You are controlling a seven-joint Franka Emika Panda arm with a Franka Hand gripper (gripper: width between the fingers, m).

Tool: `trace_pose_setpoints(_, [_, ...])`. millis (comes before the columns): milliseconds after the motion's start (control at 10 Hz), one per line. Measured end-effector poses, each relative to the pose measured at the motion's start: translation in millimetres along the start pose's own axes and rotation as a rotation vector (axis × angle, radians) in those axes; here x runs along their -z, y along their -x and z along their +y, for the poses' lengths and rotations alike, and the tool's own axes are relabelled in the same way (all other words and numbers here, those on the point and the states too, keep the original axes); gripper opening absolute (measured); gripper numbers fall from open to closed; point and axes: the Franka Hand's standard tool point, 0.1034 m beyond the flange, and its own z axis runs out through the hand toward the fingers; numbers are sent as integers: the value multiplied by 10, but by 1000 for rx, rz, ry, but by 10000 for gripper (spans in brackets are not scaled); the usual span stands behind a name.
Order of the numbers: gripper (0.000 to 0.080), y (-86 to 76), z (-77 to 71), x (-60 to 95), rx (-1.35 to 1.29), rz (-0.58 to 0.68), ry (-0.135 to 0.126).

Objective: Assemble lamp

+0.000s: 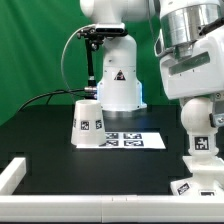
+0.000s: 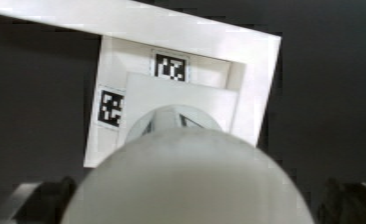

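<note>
The rounded white bulb (image 2: 189,170) fills the near part of the wrist view, and its narrow end points down at the angular white base (image 2: 198,45), which carries two square tags. My gripper (image 2: 189,205) is opening around the bulb, with a dark finger (image 2: 38,200) on either side of it. In the exterior view my gripper (image 1: 200,138) hangs at the right, right above the base (image 1: 196,172), and the bulb shows plainly below it. The tapered cone shade (image 1: 88,122) stands upright on the table, well off to the exterior view's left.
The marker board (image 1: 128,140) lies flat beside the shade. The big white robot pedestal (image 1: 118,85) stands behind it. A white rail (image 1: 18,172) runs along the table's front and left edge. A green backdrop hangs behind.
</note>
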Motion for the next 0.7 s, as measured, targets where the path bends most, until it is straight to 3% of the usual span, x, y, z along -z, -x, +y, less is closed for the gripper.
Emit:
trace_pose_setpoints(200, [698,56,-35,33,395,-6,41])
trace_pose_setpoints(300, [698,41,-24,66,389,13,17])
trace_pose_setpoints(700, [699,-53,-26,84,829,24,42])
